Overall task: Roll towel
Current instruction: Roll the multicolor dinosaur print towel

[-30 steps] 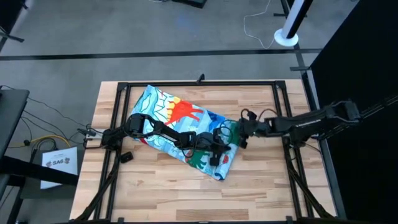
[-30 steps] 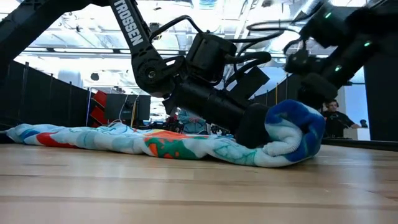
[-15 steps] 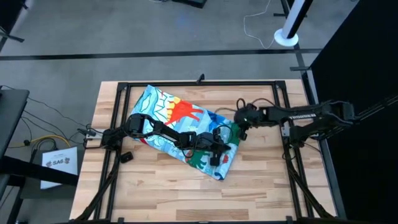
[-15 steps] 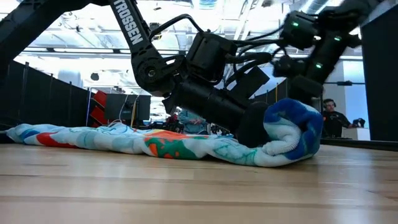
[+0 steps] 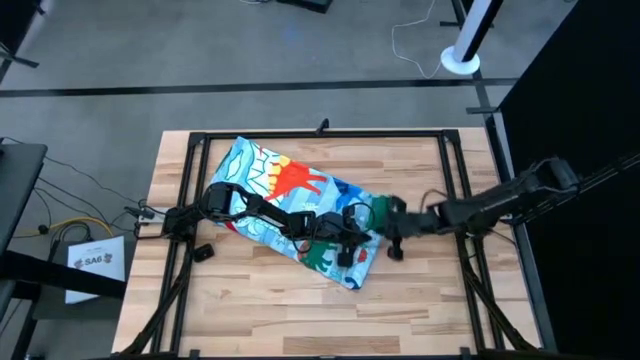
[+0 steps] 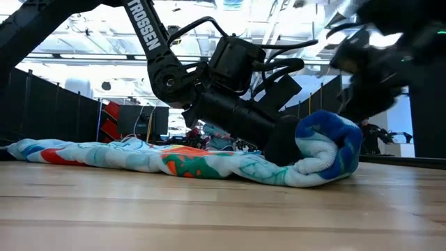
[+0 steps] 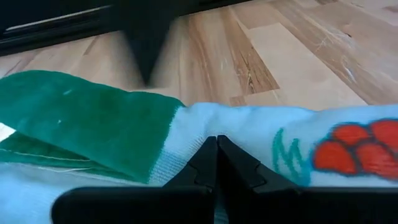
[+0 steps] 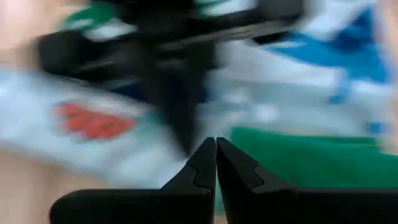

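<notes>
The towel (image 5: pixel 290 190) lies slantwise on the table, from the far left toward the near right, light-blue print up. Its right end is turned over into a thick roll (image 6: pixel 327 150) with the green underside showing (image 7: pixel 93 118). My left arm lies along the towel. My left gripper (image 5: pixel 352 240) is shut, its tips (image 7: pixel 216 140) at the roll. My right gripper (image 5: pixel 392 238) is shut too (image 8: pixel 216 143) and sits low, just right of the rolled end, facing it. My left gripper has its shut fingertips (image 7: pixel 205 158) against the light-blue fold of the rolled end (image 7: pixel 249 121), coming level along the towel from the table's left. In the low view the roll (image 6: pixel 310 143) curls up over the gripper's front. No cloth shows between the fingers. My right gripper: I cannot tell whether it touches the towel.
A black frame of rails (image 5: pixel 320 135) runs round the tabletop. A small black object (image 5: pixel 202 252) lies near the left arm's base. Bare wood (image 5: pixel 300 320) stretches along the near side and to the right of the roll (image 7: pixel 298 56).
My right gripper has first swung toward the far edge, then gone quickly toward the near edge and down to the right of the rolled end. The towel and my left arm have kept still.
</notes>
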`<action>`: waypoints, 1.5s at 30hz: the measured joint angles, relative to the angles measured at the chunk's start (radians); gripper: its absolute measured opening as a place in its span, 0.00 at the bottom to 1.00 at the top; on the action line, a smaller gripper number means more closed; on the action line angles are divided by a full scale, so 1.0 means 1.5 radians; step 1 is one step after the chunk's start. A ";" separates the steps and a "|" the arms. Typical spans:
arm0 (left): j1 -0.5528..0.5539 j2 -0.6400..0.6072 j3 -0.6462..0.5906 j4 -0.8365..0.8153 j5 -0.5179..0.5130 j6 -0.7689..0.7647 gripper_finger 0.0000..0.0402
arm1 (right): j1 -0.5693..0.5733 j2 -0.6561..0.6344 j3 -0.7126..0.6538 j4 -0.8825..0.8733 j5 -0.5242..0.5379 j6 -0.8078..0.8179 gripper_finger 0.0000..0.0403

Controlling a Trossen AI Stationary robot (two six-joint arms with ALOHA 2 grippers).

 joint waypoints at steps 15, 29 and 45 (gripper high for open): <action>0.011 0.002 0.031 -0.023 0.038 -0.021 0.00 | 0.101 0.018 -0.038 0.054 0.145 0.120 0.44; 0.028 0.003 0.041 -0.039 0.045 -0.041 0.00 | 0.120 0.167 -0.037 0.149 0.168 0.131 0.51; 0.042 -0.055 0.038 -0.088 0.091 0.020 0.00 | 0.130 0.212 -0.035 0.164 0.172 0.178 0.51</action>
